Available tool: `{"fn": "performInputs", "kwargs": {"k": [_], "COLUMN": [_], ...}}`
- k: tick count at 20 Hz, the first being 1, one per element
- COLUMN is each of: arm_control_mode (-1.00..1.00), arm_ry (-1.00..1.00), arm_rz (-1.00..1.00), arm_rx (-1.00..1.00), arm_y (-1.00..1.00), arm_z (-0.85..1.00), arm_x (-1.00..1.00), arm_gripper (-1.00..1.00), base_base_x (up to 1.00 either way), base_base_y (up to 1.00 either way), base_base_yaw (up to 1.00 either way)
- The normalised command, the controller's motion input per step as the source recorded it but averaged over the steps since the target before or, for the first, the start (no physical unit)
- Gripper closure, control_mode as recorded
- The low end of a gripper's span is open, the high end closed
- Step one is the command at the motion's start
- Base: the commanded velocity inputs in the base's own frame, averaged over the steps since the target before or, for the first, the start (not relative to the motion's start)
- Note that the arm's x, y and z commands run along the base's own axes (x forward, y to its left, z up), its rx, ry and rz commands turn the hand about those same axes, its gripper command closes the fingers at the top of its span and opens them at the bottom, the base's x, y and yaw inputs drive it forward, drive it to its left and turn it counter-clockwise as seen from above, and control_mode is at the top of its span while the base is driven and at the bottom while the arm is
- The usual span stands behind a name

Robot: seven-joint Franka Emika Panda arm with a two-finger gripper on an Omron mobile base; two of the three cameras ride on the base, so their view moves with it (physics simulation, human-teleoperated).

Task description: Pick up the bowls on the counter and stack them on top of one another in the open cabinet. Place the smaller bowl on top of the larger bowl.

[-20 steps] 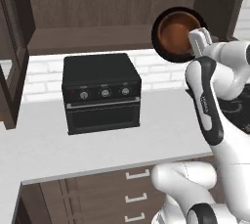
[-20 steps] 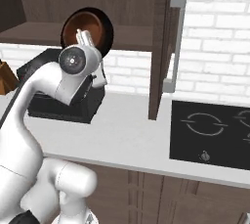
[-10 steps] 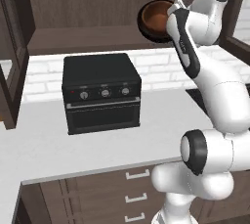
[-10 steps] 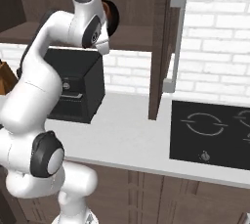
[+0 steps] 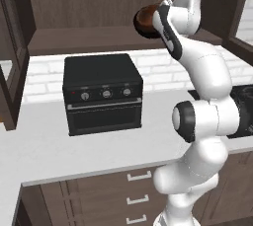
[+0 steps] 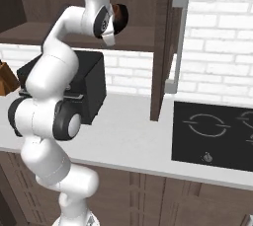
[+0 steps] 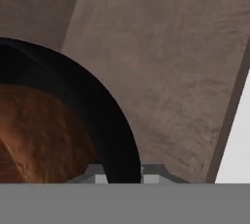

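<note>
A glossy black bowl [image 5: 142, 27] hangs tipped on its side in front of the open cabinet's shelf [image 5: 99, 40], above the white counter [image 5: 99, 148]. A reddish-brown bowl [image 5: 147, 17] shows inside it. In the hand view the brown bowl [image 7: 39, 135] lies within the black bowl's wide rim [image 7: 105, 115]. My gripper [image 7: 123, 176] is shut on that black rim, one fingertip on each side. From the right base view the black bowl [image 6: 121, 17] pokes out beyond the gripper [image 6: 113, 20], near the cabinet's shelf [image 6: 29, 32].
A black toaster oven [image 5: 102, 94] stands on the counter under the shelf. The cabinet's open doors hang at the left [image 5: 12, 57] and right [image 6: 165, 47]. A black cooktop [image 6: 212, 131] is set into the counter [image 6: 123, 138] on the right. Drawers with white handles [image 5: 138, 190] lie below.
The arm has straightened upward and swung the held bowls left and toward the cabinet opening; the bowls' open side has turned away from the base cameras.
</note>
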Motion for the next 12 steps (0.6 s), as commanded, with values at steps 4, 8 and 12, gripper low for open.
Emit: {"fn": "performInputs", "kwargs": {"k": [4,8,12], "arm_control_mode": [-1.0,-1.0,-1.0], "arm_ry": [-0.1,-0.19,-0.26], "arm_rz": [0.0,0.0,-0.02], "arm_rx": [0.0,0.0,0.05], "arm_y": [0.0,-0.03,-0.25], "arm_z": [-0.13,0.0,0.0], "arm_x": [0.06,-0.73,-1.0], "arm_gripper": [-1.0,-1.0,-1.0], "base_base_x": [0.0,0.0,0.0], "base_base_y": [0.0,0.0,0.0], "base_base_yaw": [0.0,0.0,0.0]}}
